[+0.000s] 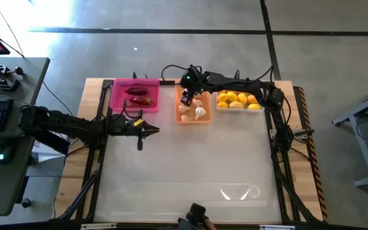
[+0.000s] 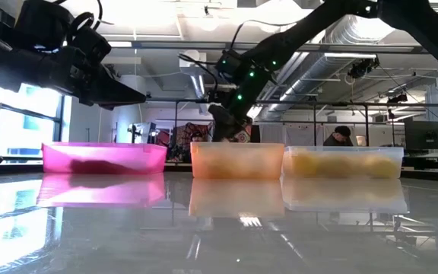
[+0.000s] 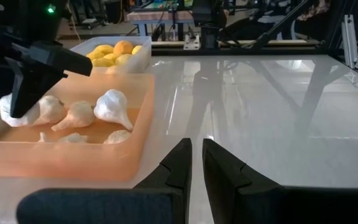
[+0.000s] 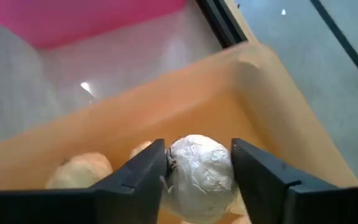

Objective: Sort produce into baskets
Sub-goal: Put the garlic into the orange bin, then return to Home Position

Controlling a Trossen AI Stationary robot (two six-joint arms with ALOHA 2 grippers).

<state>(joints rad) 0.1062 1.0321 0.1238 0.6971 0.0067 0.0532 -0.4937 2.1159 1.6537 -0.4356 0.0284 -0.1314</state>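
Three trays stand in a row at the table's far edge. The magenta-pink tray holds dark red chili peppers. The orange tray holds several garlic bulbs. The clear tray holds yellow lemons. My right gripper reaches down into the orange tray's far end and is opening around a whitish garlic bulb. My left gripper is shut and empty. It hovers over the bare table just near of the pink tray, pointing toward the table's right edge. My right gripper has the garlic bulb between its two fingers, coming from above and pointing down into the orange tray. The bulb also shows below the fingers in the left wrist view. Whether it rests on the tray floor I cannot tell.
A clear plastic scrap lies near the table's near edge, right of the middle. The wide glossy table top lies between the trays and the near edge. A person shows in the room behind the table.
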